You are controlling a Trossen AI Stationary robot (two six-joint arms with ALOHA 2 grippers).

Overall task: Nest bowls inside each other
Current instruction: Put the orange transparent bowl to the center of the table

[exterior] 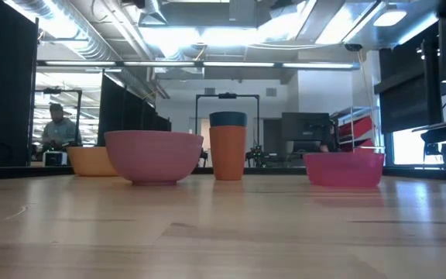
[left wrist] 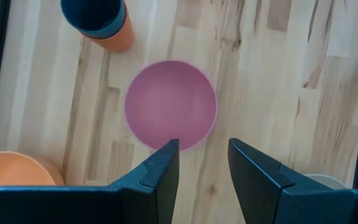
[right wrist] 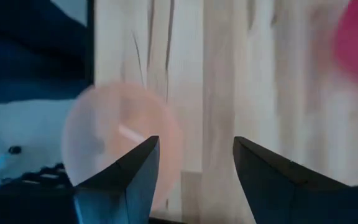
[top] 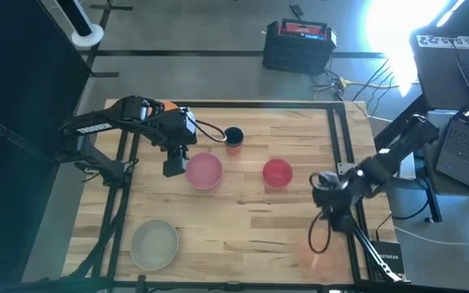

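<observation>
A pale pink bowl stands on its base left of the table's middle, and my left gripper hangs open above its left side; the left wrist view has this bowl just ahead of the open fingers. An orange bowl is partly hidden under the left arm. Also on the table are a red bowl, a whitish-grey bowl and a translucent peach bowl. My right gripper is open above the table, between the red and peach bowls.
A dark blue cup sits inside an orange cup just beyond the pink bowl. Black frame rails run along the table's left and right sides. The peach bowl lies close to the right rail at the near corner. Bare wood lies in the middle near side.
</observation>
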